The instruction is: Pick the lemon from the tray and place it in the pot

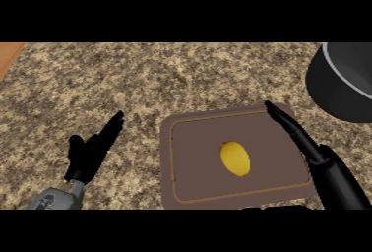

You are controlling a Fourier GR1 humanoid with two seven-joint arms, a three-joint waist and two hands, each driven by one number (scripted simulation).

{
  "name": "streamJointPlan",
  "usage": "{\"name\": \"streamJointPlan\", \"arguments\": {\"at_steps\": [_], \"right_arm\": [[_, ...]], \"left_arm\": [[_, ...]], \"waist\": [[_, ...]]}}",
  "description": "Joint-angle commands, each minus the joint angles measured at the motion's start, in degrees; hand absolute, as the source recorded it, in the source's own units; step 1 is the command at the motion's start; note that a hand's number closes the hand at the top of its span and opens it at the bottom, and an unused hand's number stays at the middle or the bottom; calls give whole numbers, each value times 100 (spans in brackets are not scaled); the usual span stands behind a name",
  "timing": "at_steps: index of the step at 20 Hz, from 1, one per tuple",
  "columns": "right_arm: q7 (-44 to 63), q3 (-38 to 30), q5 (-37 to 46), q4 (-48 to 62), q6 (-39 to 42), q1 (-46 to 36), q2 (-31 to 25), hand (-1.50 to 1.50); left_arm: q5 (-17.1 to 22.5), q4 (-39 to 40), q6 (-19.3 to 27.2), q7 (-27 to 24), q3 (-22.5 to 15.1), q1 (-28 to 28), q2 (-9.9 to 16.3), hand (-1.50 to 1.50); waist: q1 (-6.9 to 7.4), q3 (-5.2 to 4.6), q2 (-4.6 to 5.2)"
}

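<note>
The right robot hand (330,172) reached over the right rim of the brown tray (190,162), fingers straight and holding nothing, beside a smooth yellow lemon (234,158) lying mid-tray. The left robot hand (91,152) rested open over the speckled bench (167,78). A dark pot (338,83) stood at the bench's far right edge.

Light is even and fairly bright across the counter (145,78); no cast shadows or glare, though the pot (341,83), upper right, looks dark.
</note>
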Motion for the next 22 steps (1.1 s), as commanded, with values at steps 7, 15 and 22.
{"name": "streamJointPlan", "arguments": {"at_steps": [7,15,22], "right_arm": [[2586,35,-670,489,793,-1217,384,-150],[1415,220,-838,1944,1912,-800,-16,-150],[255,-366,-244,2488,1793,-529,25,-150]], "left_arm": [[-191,208,-108,77,29,8,-238,0],[-311,87,-149,318,159,-53,-322,0],[-284,404,-686,66,759,11,-196,0]], "waist": [[79,-4,38],[45,3,35],[29,2,33]]}}
